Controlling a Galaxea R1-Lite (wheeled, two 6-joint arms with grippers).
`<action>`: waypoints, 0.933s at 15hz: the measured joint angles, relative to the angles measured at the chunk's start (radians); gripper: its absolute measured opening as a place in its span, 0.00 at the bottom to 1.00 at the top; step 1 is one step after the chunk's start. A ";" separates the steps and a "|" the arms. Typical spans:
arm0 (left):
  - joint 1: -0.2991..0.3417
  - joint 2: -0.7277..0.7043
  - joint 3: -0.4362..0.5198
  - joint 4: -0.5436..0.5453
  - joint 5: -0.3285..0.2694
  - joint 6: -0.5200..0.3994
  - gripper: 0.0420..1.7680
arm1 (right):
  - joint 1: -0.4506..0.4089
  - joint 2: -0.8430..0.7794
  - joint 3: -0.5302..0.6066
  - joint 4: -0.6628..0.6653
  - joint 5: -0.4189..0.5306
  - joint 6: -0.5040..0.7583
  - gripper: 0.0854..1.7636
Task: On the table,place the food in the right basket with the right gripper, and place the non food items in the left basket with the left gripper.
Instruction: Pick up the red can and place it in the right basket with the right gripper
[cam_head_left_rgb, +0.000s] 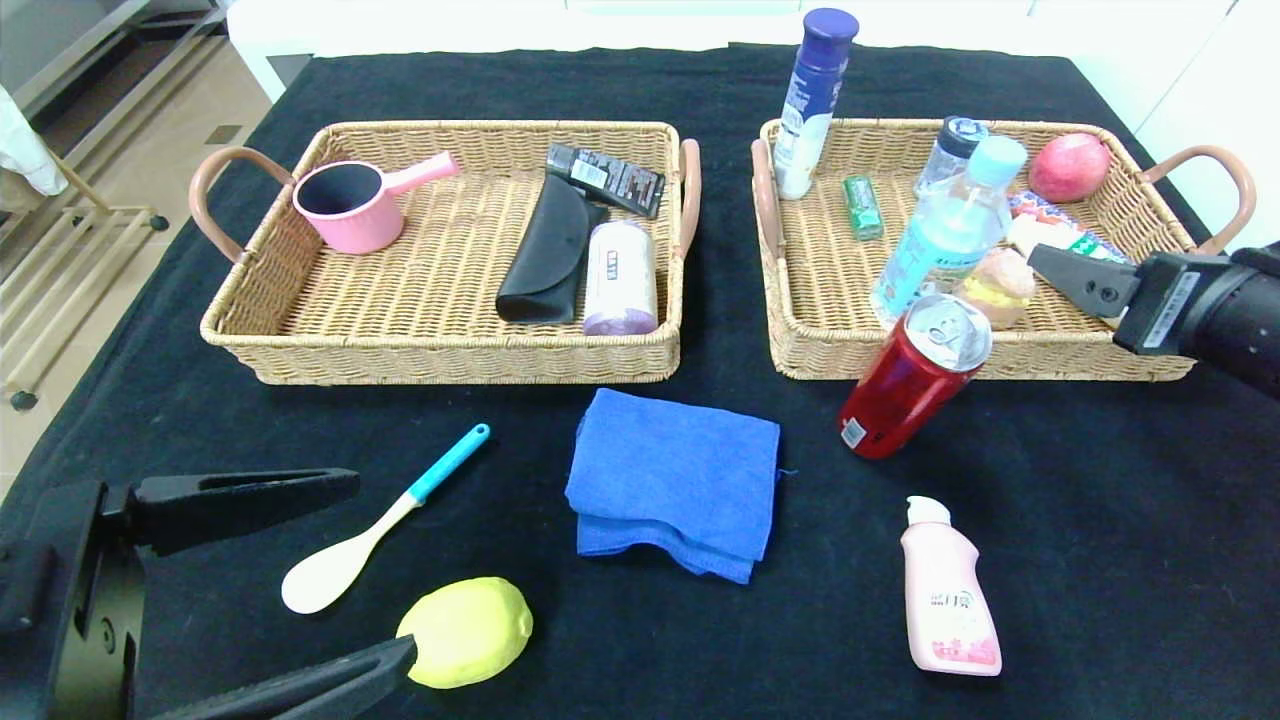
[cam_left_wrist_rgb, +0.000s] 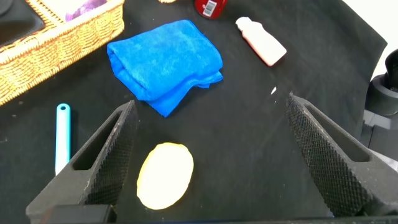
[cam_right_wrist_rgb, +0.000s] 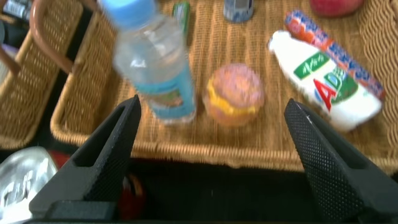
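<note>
Counter (cam_head_left_rgb: 1050, 520) draped in black cloth; pale tiled floor and a metal rack at the upper left of the frame, white surfaces along the top. Two wicker trays: left basket (cam_head_left_rgb: 240, 330) and right basket (cam_head_left_rgb: 800, 350).

On the cloth, five loose items: one teal-handled spoon (cam_head_left_rgb: 375, 525), one lemon (cam_head_left_rgb: 467, 632), one folded blue cloth (cam_head_left_rgb: 672, 482), one red drink can (cam_head_left_rgb: 915, 375) just in front of the right basket, one pink bottle (cam_head_left_rgb: 948, 595) lying at lower right.

One water bottle (cam_head_left_rgb: 948, 232) stands inside the right basket.

Left gripper (cam_head_left_rgb: 365, 570), lower left, fingers spread wide, empty, the lemon beside its lower finger. Right gripper (cam_right_wrist_rgb: 211, 155), at the right edge over the right basket's front, fingers apart, holding nothing.
</note>
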 joint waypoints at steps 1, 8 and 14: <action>0.000 0.001 0.000 0.000 0.000 0.000 0.97 | 0.001 -0.024 0.032 0.000 0.004 -0.001 0.96; -0.006 0.006 0.005 0.001 -0.001 0.004 0.97 | 0.081 -0.176 0.185 0.067 0.037 -0.019 0.96; -0.008 0.005 0.007 0.001 0.000 0.014 0.97 | 0.154 -0.306 0.270 0.252 0.180 -0.056 0.96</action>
